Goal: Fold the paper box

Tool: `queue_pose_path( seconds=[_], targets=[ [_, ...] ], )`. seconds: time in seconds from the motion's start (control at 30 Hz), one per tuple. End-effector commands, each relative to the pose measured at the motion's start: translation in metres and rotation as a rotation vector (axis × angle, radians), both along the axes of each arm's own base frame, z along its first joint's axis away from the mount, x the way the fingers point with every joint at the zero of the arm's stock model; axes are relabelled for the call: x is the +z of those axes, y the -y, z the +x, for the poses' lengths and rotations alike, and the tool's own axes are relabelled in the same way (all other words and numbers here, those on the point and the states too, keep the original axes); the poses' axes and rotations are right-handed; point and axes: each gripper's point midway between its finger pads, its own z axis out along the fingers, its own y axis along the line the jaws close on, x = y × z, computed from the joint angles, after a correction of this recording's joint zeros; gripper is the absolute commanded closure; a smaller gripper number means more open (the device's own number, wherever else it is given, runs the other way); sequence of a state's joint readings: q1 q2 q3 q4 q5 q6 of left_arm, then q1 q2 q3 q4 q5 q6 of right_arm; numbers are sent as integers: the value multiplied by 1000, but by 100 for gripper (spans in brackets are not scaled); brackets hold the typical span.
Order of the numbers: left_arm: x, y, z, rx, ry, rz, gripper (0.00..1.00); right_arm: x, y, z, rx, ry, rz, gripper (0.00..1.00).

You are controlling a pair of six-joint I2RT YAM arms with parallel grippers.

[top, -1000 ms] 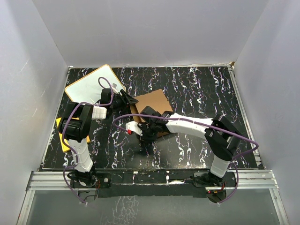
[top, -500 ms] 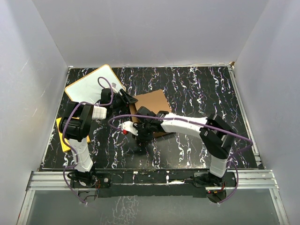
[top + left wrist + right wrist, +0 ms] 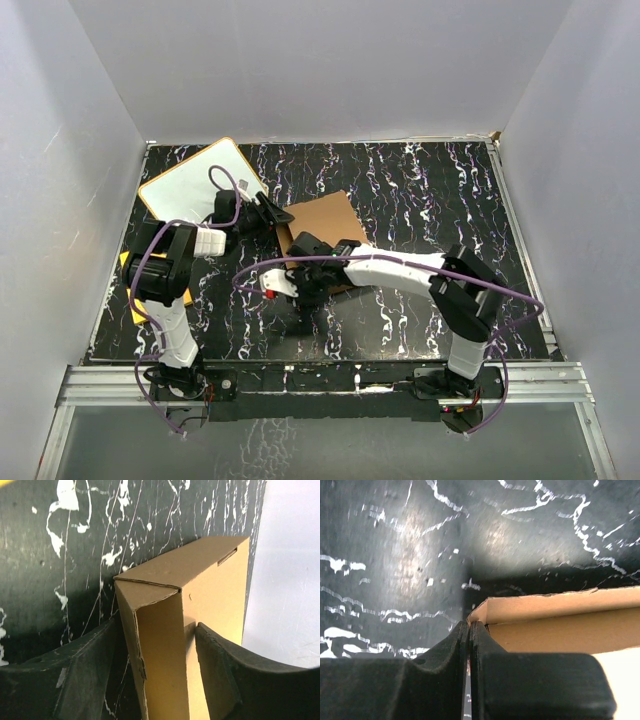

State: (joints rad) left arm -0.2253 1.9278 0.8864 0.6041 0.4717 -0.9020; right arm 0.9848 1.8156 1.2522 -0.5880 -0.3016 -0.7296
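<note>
The paper box (image 3: 325, 215) is brown cardboard, partly folded, lying at about the table's middle. In the left wrist view one raised corner wall of the paper box (image 3: 170, 630) stands between my left gripper's jaws (image 3: 155, 645). The right finger (image 3: 225, 675) presses on its face and the left finger (image 3: 85, 670) sits at its edge. From above, the left gripper (image 3: 278, 215) is at the box's left side. My right gripper (image 3: 470, 624) is nearly shut, holding the thin cardboard wall at the box's near corner (image 3: 485, 611) between its fingers. From above, the right gripper (image 3: 305, 288) is at the box's front left.
A white board with an orange rim (image 3: 190, 180) lies at the back left, just behind the left gripper. A flat orange-yellow sheet (image 3: 133, 308) lies under the left arm at the table's left edge. White walls enclose the black marbled table (image 3: 430, 200).
The right arm has drawn slightly left and nearer along the box's front corner, its fingers nearly shut. The left jaws have widened a little around the wall.
</note>
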Motion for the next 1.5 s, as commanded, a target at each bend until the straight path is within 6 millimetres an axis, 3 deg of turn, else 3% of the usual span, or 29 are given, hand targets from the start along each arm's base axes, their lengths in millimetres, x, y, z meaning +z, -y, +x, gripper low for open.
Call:
queue_pose_path(
  seconds=[0.0, 0.27, 0.53, 0.87, 1.03, 1.2, 1.3, 1.47],
  targets=[
    [-38, -3, -61, -94, -205, 90, 37, -1, 36, 3, 61, 44, -41, 92],
    [-20, -7, -78, -102, -190, 92, 24, 1, 72, -3, 151, 22, -39, 92],
    [26, -18, -89, -94, -43, 121, 18, 7, 89, -10, 274, 8, -28, 92],
    [87, -32, -81, -158, 320, 282, 19, 9, 115, -22, 425, 9, -33, 92],
    [89, -27, -78, -211, 379, 304, 24, 6, 124, -29, 515, 8, -39, 92],
    [76, -26, -70, -264, 447, 388, 27, 4, 126, -29, 537, 9, -42, 92],
    [80, -23, -61, -270, 481, 390, 27, 4, 127, -29, 543, 9, -43, 92],
    [77, -10, -45, -305, 404, 342, 26, 2, 130, -27, 554, 12, -56, 92]
  ],
)
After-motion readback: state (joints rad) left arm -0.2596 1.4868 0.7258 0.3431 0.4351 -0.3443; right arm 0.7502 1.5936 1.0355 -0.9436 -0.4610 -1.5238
